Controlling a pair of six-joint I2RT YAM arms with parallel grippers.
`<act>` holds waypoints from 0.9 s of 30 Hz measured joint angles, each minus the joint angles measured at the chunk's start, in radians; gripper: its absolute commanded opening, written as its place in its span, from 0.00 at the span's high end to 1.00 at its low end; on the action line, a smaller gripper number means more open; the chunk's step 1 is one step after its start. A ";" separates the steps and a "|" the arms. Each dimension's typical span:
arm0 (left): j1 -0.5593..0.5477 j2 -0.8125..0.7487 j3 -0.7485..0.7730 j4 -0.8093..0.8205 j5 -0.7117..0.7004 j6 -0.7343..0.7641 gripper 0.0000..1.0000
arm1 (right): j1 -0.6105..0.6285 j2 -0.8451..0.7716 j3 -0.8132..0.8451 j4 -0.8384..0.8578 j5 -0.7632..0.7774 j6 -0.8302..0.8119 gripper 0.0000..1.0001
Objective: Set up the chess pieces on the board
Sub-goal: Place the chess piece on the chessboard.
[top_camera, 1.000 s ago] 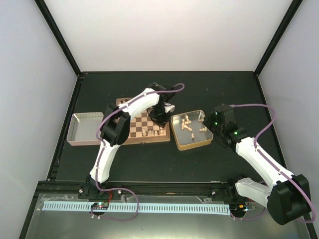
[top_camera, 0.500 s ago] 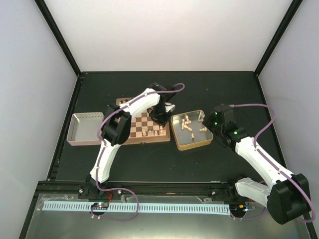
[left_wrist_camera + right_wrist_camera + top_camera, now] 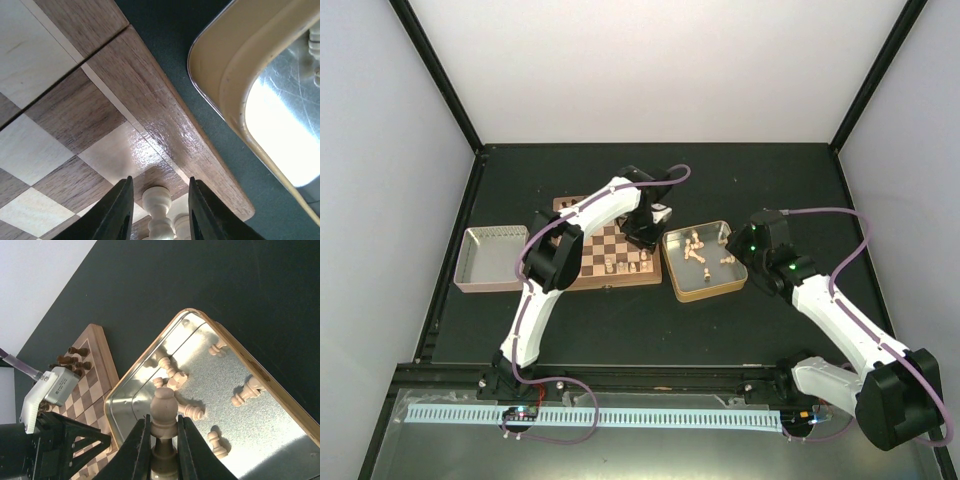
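My left gripper [image 3: 160,185] is open low over the near right corner of the board [image 3: 165,120]. A pale chess piece [image 3: 159,205] stands upright between its fingers with a gap on each side. In the top view this gripper [image 3: 645,238] hangs at the board's [image 3: 603,243] right edge. My right gripper [image 3: 163,420] is shut on a pale round-headed chess piece [image 3: 163,407], held above the gold-rimmed tin [image 3: 240,352]. Several pale chess pieces [image 3: 245,392] lie loose in that tin. A few pale pieces [image 3: 620,266] stand on the board's near row.
Dark chessmen [image 3: 72,360] stand along the board's far side. The gold-rimmed tin [image 3: 703,296] sits just right of the board, close to its frame. Left of the board is an empty pale basket [image 3: 490,258]. The dark mat ends at black posts and pale walls.
The left gripper's jaws have parted and let go of the pale piece, which stands on the board. The right arm has not moved.
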 measured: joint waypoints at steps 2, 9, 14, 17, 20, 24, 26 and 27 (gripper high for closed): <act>0.000 -0.002 0.000 0.008 0.000 -0.007 0.63 | 0.000 0.000 0.000 0.003 -0.005 -0.009 0.99; 0.005 -0.113 -0.022 0.089 -0.024 -0.061 0.52 | 0.000 0.003 -0.015 0.085 -0.094 -0.024 0.99; 0.005 -0.372 -0.198 0.270 -0.056 -0.111 0.47 | 0.000 0.079 -0.016 0.179 -0.251 0.075 0.99; 0.005 -0.571 -0.410 0.449 -0.052 -0.134 0.41 | 0.000 0.127 -0.016 0.227 -0.341 0.158 0.99; 0.000 -0.740 -0.655 0.664 0.001 -0.153 0.35 | 0.001 0.144 -0.016 0.274 -0.407 0.226 0.99; -0.007 -0.881 -0.894 0.859 0.082 -0.198 0.33 | 0.007 0.152 -0.003 0.332 -0.468 0.214 0.99; -0.009 -0.923 -0.953 0.915 0.106 -0.240 0.32 | 0.010 0.152 0.018 0.362 -0.495 0.146 0.99; -0.009 -0.940 -0.967 0.933 0.114 -0.258 0.32 | 0.011 0.152 0.026 0.374 -0.504 0.113 0.99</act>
